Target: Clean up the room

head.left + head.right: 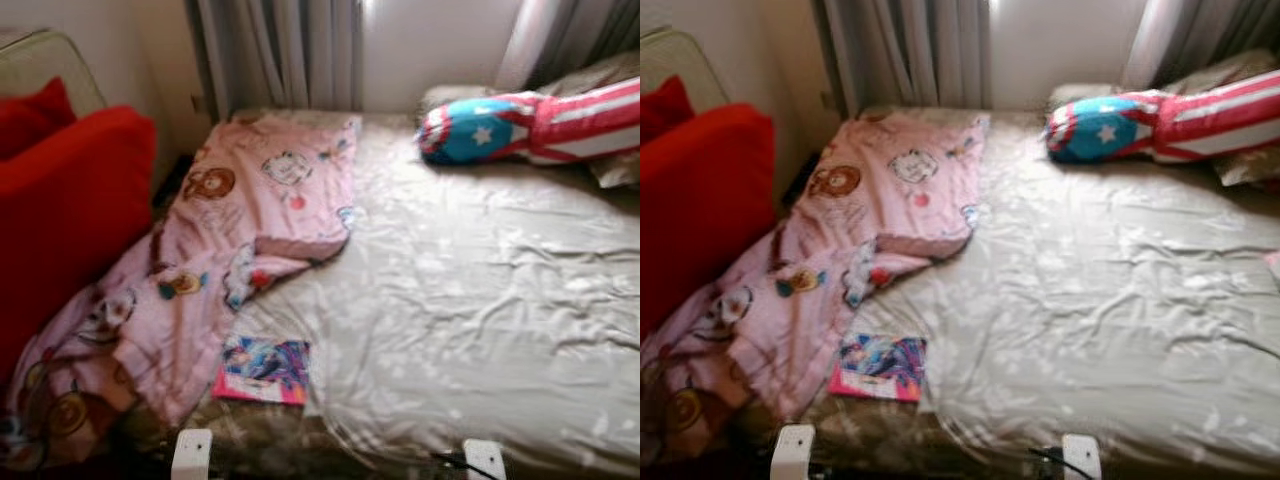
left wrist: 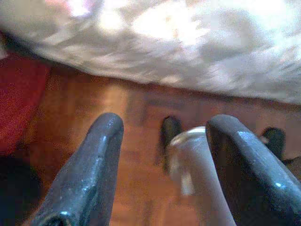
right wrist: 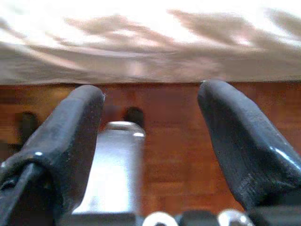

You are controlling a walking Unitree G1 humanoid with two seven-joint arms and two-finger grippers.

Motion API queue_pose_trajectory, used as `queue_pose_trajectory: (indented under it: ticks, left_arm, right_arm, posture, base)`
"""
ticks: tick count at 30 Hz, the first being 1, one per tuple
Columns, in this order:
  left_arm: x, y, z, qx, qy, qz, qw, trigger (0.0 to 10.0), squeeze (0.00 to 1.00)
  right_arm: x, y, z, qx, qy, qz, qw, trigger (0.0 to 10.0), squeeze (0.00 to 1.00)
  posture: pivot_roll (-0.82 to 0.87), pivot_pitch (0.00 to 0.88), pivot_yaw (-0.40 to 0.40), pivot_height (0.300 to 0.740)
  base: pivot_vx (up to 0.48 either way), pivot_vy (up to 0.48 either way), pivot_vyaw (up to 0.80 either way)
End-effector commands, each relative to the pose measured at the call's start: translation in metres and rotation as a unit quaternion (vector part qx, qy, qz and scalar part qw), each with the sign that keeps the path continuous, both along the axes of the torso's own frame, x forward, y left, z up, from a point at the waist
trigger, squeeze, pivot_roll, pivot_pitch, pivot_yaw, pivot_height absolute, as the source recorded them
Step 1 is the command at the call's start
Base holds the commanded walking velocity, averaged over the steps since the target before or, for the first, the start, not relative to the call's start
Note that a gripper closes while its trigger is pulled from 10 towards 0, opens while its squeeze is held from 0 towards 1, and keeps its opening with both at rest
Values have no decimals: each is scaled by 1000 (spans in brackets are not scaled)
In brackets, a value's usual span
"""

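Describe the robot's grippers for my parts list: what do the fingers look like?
Each gripper has two long black fingers, thick with rounded tips and a slightly glossy, scuffed surface: the left gripper and the right gripper. A silver cylindrical part shows between each pair. Both stand open, above a reddish wooden floor.

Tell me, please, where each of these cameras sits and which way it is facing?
Left eye view: on the head, looking down at the bed, pink blanket and book.
Right eye view: beside it, facing the same way; same bed, blanket and book.
Left wrist view: on the left wrist, looking along the open left pincer at the wooden floor and bed edge.
Right wrist view: on the right wrist, along the open right pincer; same floor and bed edge.
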State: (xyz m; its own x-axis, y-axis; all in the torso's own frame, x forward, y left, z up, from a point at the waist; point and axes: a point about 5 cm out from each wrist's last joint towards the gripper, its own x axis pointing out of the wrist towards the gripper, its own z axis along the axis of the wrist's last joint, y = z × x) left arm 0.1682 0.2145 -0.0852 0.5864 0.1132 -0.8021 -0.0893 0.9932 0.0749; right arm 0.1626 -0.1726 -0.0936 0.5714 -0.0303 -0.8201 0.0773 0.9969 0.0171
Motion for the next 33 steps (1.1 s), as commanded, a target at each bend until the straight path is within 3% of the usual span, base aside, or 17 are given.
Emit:
queue_pose_trajectory:
  ticks: [1, 16, 24, 33]
  left_arm:
    - [2, -6, 0, -3, 0, -13, 1000, 10000, 0]
    - [2, -7, 0, -3, 1, -15, 1000, 10000, 0]
    - [11, -6, 4, -3, -10, -11, 1000, 10000, 0]
    - [33, -8, 14, -14, -32, -12, 999, 10000, 0]
  right_arm:
    - [-6, -11, -2, -12, 10, -4, 1000, 10000, 0]
    - [-6, -11, -1, -13, 10, -3, 1000, 10000, 0]
    - [-1, -10, 0, -12, 7, -2, 1000, 10000, 0]
    - [12, -6, 5, -11, -5, 0, 1000, 10000, 0]
  posture:
    - [-34, 45, -12, 740]
    - [-35, 27, -17, 740]
    - [-25, 0, -22, 740]
    - [-21, 0, -27, 740]
  base:
    - [0, 461, 0]
    - [0, 456, 0]
    - [0, 0, 0]
    - [0, 0, 0]
